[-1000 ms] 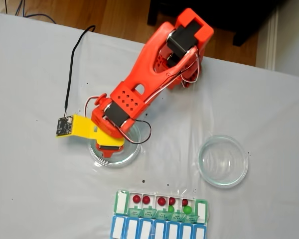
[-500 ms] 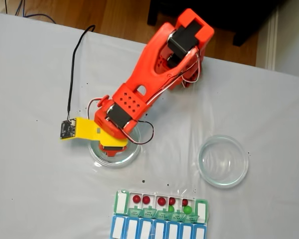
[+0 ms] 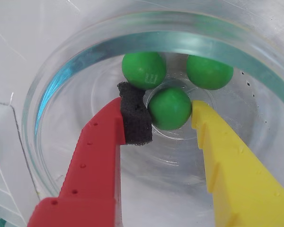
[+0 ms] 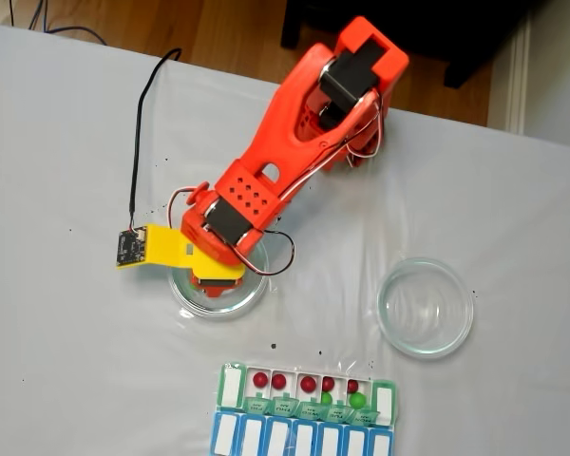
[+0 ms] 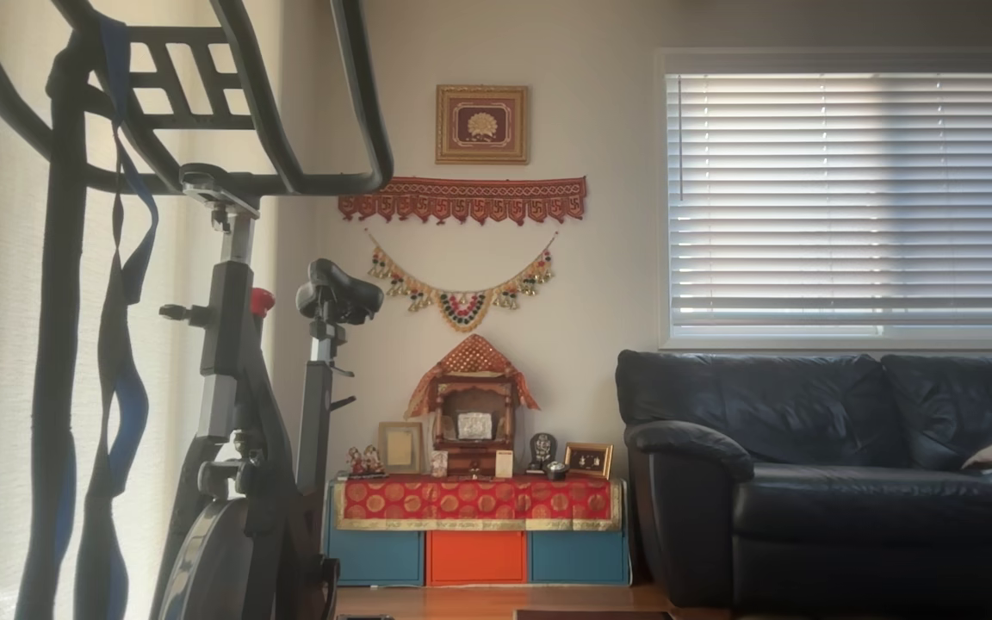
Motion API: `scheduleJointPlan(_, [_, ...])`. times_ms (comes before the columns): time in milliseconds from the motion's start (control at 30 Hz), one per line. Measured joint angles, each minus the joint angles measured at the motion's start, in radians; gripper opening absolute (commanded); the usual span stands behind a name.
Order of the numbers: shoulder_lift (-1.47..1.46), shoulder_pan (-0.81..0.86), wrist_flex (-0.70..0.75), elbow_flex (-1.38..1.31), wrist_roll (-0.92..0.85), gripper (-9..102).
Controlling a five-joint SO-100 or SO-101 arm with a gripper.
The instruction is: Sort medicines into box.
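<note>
Green pills lie in a round clear glass dish: in the wrist view three of them cluster at its far side, one at the far left, one at the far right, and a nearer one touching the far-left one. The gripper reaches down into that dish with its jaws apart, the red finger with its black foam pad on the left and the yellow finger on the right; the near green pill sits between them, the pad just beside or touching it, the yellow tip just off its right side, so it is bracketed but not visibly clamped. In the fixed view the orange arm slants down over the left glass dish on the white table, and a second glass dish stands well apart to the right. Near the bottom edge lies the pill organizer; its open white compartments hold five red pills in a row and two green pills toward the right, with the blue row nearest the edge.
</note>
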Motion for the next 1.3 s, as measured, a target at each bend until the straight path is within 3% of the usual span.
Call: scheduleJointPlan(1300, [0.089, -0.028, -0.149, 0.163, 0.000, 1])
